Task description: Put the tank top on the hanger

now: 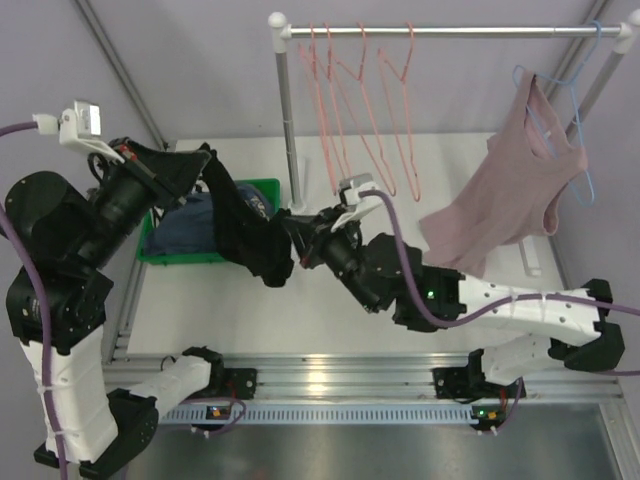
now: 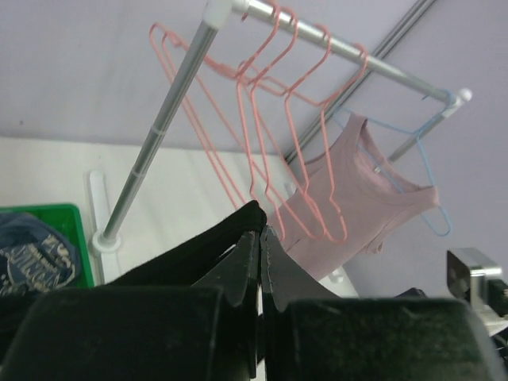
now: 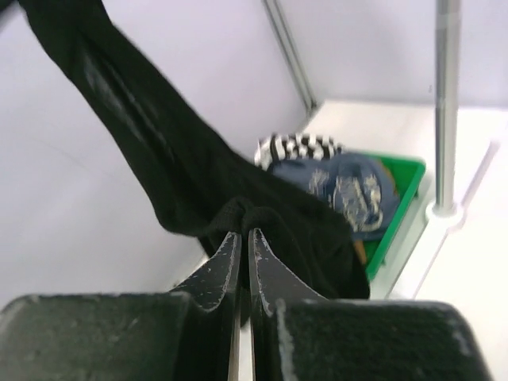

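Tank top [image 1: 245, 235]: black, clear of the tabletop [image 1: 300, 310], strung in the air between both arms. Left jaws are pressed together on its upper end, and right jaws are pinched together on a bunched fold at its lower end (thin bites, both). The long axis slants from the left arm down toward the right.

Hanger [image 1: 372, 140]: salmon wire, on the rail [image 1: 450, 31], beyond and to the right of the right jaws, so the right arm is nearer.

Writing: pale print on the blue shirt [image 3: 349, 190] in the green bin [image 1: 160, 250], unreadable; no brands seen.
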